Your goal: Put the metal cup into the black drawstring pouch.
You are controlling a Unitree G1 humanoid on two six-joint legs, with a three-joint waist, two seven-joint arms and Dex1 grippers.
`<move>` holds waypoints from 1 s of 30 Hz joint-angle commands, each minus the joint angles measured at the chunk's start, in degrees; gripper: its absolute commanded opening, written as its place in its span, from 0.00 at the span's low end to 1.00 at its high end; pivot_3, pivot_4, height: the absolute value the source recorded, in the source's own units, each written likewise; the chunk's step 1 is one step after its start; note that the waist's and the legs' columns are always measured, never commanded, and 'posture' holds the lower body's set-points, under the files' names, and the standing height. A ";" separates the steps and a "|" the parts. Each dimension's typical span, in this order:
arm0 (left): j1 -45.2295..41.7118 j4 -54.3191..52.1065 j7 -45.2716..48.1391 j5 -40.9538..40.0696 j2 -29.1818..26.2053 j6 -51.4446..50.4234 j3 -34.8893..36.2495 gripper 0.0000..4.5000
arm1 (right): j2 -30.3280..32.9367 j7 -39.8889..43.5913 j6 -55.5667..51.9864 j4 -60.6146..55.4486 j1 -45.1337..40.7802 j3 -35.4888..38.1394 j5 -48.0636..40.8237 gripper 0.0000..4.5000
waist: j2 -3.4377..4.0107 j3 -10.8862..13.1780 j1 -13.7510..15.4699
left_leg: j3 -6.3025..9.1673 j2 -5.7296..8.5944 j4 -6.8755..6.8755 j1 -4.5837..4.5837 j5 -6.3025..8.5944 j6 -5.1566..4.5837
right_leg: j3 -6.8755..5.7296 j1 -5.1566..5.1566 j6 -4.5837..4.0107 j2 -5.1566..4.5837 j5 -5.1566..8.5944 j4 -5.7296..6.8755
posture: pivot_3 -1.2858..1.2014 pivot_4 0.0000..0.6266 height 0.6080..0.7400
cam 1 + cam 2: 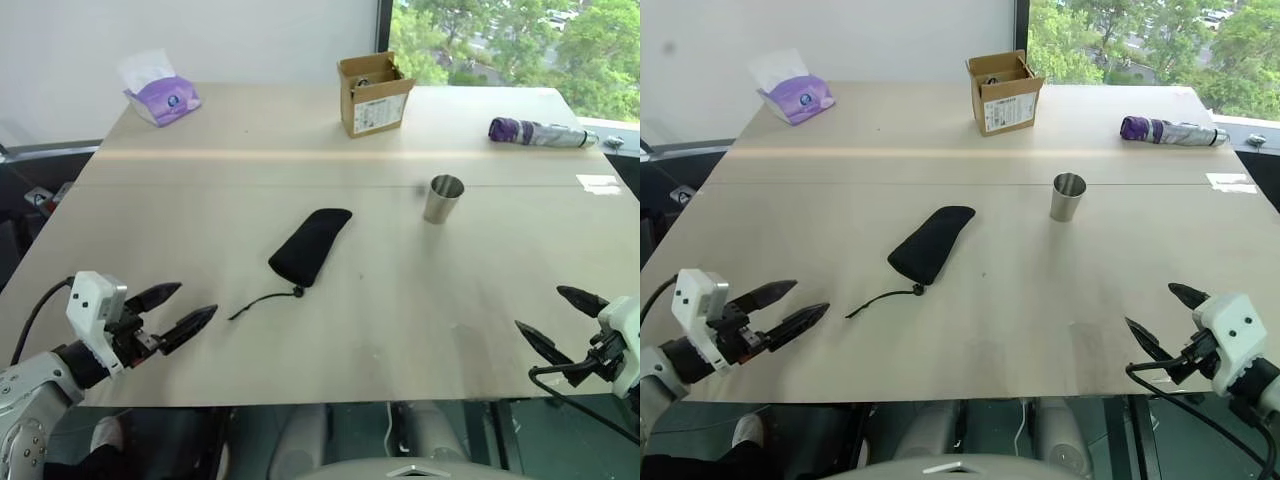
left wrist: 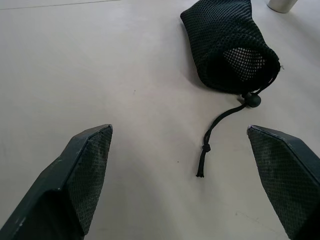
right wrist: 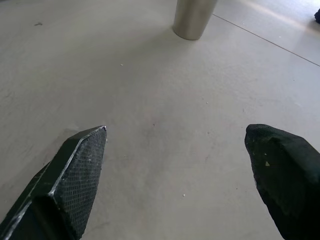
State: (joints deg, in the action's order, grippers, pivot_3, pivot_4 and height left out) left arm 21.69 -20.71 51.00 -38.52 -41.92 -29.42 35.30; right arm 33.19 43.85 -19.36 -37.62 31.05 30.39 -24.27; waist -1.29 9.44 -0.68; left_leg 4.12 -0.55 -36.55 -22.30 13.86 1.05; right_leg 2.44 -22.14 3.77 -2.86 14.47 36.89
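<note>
Pale wood-look tabletop (image 1: 330, 330), seam line running across it past the middle.

Cardboard box (image 1: 374, 95) at the far edge, flaps open, white label on its front. Purple folded umbrella (image 1: 540, 132) lying at the far right, well apart from the box. Tissue pack (image 1: 160, 95), purple with white tissue sticking out, far left corner.

Black drawstring pouch (image 1: 310, 246) lies flat mid-tabletop, slightly left of centre, long axis diagonal, rounded closed end pointing far-right. Left wrist view shows mesh fabric with the mouth gaping open toward the near-left side. Cord (image 1: 262, 301) trails from the mouth toward the near left, toggle (image 2: 253, 99) right at the mouth, knot near the loose end.

Metal cup (image 1: 443, 198) stands upright, open end up, just on the near side of the seam, right of the pouch and apart from it; not touching anything.

Left end effector (image 1: 178, 310) near the front-left edge, fingers spread wide, holding nothing, pointed toward the pouch, short of the cord end. Right end effector (image 1: 558, 318) at the front-right edge, fingers also spread wide, empty, aimed toward the cup, well apart from it.
</note>
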 commanded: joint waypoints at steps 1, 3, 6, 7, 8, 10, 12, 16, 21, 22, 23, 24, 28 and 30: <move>-2.81 -0.76 -0.49 -0.44 -0.78 0.82 -0.13 0.99 | -0.31 -0.03 1.73 -1.51 -1.57 0.80 -2.36 1.00 | 0.00 0.00 0.00 | 0.00 0.00 0.00 0.00 0.00 0.00 | 0.00 0.00 0.00 0.00 0.00 0.00 | 0.52 0.24 1.00; -6.44 -1.66 -0.93 0.72 -1.44 1.73 -2.87 0.99 | -0.38 0.46 2.13 -3.25 -4.33 -0.97 -5.16 1.00 | -0.01 0.00 0.21 | 0.01 0.00 0.00 0.01 0.00 0.00 | -0.01 0.01 0.00 0.00 0.00 0.00 | 0.52 0.24 1.00; -10.34 -2.54 -0.83 3.00 -2.26 3.80 -5.27 0.99 | 0.18 4.25 7.01 -5.36 -6.14 -3.60 -5.58 1.00 | -0.01 0.00 0.08 | 0.04 -0.01 -0.10 0.01 -0.01 0.00 | -0.04 0.03 0.04 0.05 0.00 0.02 | 0.52 0.24 1.00; -11.49 -2.56 -0.49 3.66 -2.78 4.52 -5.98 0.99 | 0.76 5.70 7.01 -6.00 -6.50 -4.26 -7.20 1.00 | -0.02 -0.01 0.04 | 0.04 -0.03 -0.09 0.01 -0.01 0.00 | -0.04 0.03 0.03 0.06 -0.01 0.02 | 0.52 0.24 1.00; -12.85 -2.51 -0.34 4.48 -3.37 5.24 -6.78 0.99 | 1.32 7.09 7.68 -6.51 -7.13 -4.89 -8.16 1.00 | -0.01 -0.01 0.01 | 0.03 -0.03 -0.07 0.01 0.00 0.00 | -0.04 0.03 -0.07 0.06 -0.07 0.02 | 0.52 0.24 1.00; -14.97 -2.11 -0.52 7.17 -4.55 7.18 -8.53 0.99 | 2.19 8.70 8.89 -6.80 -8.09 -5.69 -9.07 1.00 | -0.01 0.00 -0.01 | 0.05 -0.01 -0.03 -0.05 0.00 0.00 | -0.04 0.00 -0.06 0.06 -0.08 0.00 | 0.52 0.24 1.00; -16.65 -1.95 0.98 12.65 -6.30 12.85 -12.37 0.99 | 3.57 10.82 8.45 -7.18 -8.60 -6.38 -11.35 1.00 | 0.01 0.01 0.00 | 0.07 0.01 -0.02 -0.08 0.00 -0.01 | -0.05 0.00 0.14 0.06 -0.20 -0.04 | 0.52 0.24 1.00; -19.84 -1.25 0.61 25.73 -9.38 23.45 -21.68 0.99 | 4.79 13.51 9.18 -7.92 -7.07 -6.47 -13.44 1.00 | 0.01 0.02 0.21 | 0.06 0.02 0.00 -0.08 0.00 -0.01 | -0.04 0.00 0.14 0.05 -0.20 -0.06 | 0.52 0.24 1.00; -22.63 2.21 -2.73 39.21 -9.98 34.49 -29.36 0.99 | 3.92 13.41 11.05 -8.65 -4.09 -5.78 -12.79 1.00 | 0.02 0.02 0.12 | 0.06 0.03 -0.01 -0.08 0.00 -0.01 | -0.05 0.00 0.14 0.06 -0.20 -0.06 | 0.52 0.24 1.00; -23.64 3.10 -3.05 40.44 -9.60 35.22 -30.66 0.99 | 3.74 13.05 11.36 -8.76 -3.67 -5.78 -12.59 1.00 | 0.02 0.02 0.10 | 0.06 0.02 -0.01 -0.08 0.00 -0.01 | -0.05 0.00 0.15 0.06 -0.20 -0.06 | 0.52 0.24 1.00; -24.94 4.37 -3.38 41.44 -9.05 36.79 -31.97 0.99 | 3.51 12.67 11.72 -8.93 -3.17 -5.85 -12.29 1.00 | 0.02 0.02 0.10 | 0.06 0.02 -0.01 -0.07 0.00 -0.01 | -0.05 0.00 0.15 0.06 -0.21 -0.05 | 0.52 0.24 1.00; -26.19 5.68 -3.90 43.11 -8.84 38.49 -33.31 0.99 | 3.27 12.26 11.96 -9.09 -2.77 -5.87 -12.06 1.00 | 0.02 0.02 0.11 | 0.06 0.02 -0.01 -0.07 0.00 -0.01 | -0.05 0.00 0.16 0.07 -0.21 -0.05 | 0.52 0.24 1.00; -30.97 10.46 -4.76 46.56 -8.22 42.74 -36.50 0.93 | 2.57 9.66 12.21 -10.12 -1.92 -6.08 -10.71 1.00 | 0.01 0.02 0.10 | 0.07 0.02 -0.02 -0.08 0.00 -0.01 | -0.06 0.00 0.18 0.07 -0.22 -0.04 | 0.52 0.24 1.00; -32.56 12.75 -3.80 47.51 -8.54 44.37 -38.02 0.81 | 2.71 7.46 10.85 -10.70 -2.31 -7.04 -9.42 1.00 | 0.02 0.02 0.03 | 0.08 0.02 -0.02 -0.08 0.00 -0.01 | -0.07 0.00 0.18 0.07 -0.22 -0.03 | 0.52 0.24 1.00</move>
State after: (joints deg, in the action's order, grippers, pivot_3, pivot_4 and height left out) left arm -10.14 -8.50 47.18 8.15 -49.97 12.86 -2.17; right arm 35.84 52.95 -8.55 -46.13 28.88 23.23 -34.14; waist -1.27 9.46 -0.65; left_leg 4.19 -0.53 -36.57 -22.37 13.86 1.04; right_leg 2.38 -22.14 3.95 -2.79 14.25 36.87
